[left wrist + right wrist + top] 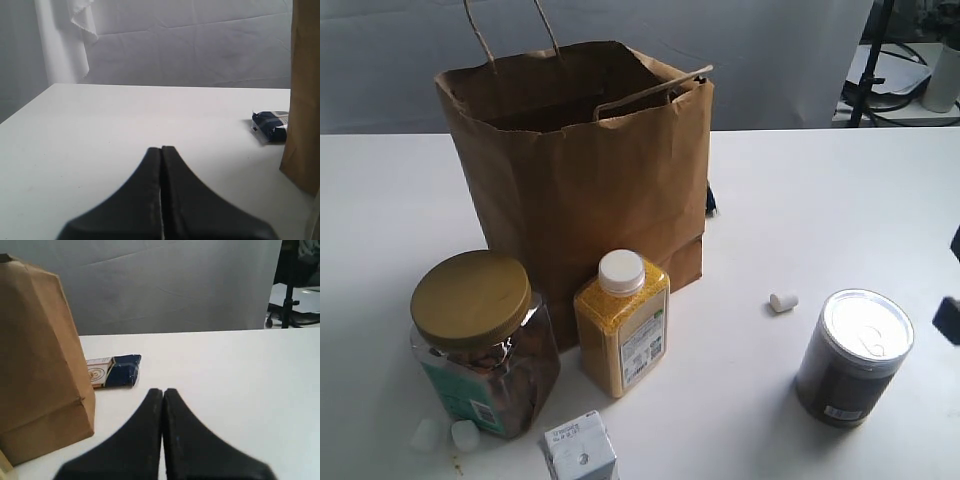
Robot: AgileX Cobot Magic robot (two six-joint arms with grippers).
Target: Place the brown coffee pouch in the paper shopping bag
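The paper shopping bag (580, 170) stands open and upright at the back middle of the white table, with its cord handles sticking up. One side of the bag also shows in the left wrist view (302, 100), and a side shows in the right wrist view (35, 365). The brown coffee pouch is out of view in every frame. My left gripper (161, 148) is shut with nothing in it, well above bare table to one side of the bag. My right gripper (163, 390) is shut and empty on the bag's other side. In the exterior view only a dark bit shows at the right edge.
In front of the bag stand a gold-lidded jar (480, 340), a yellow-filled white-capped bottle (622, 325) and a small white carton (578, 450). A dark silver-lidded can (853, 355) stands front right, near a small white cap (783, 301). A blue packet (114, 371) lies behind the bag.
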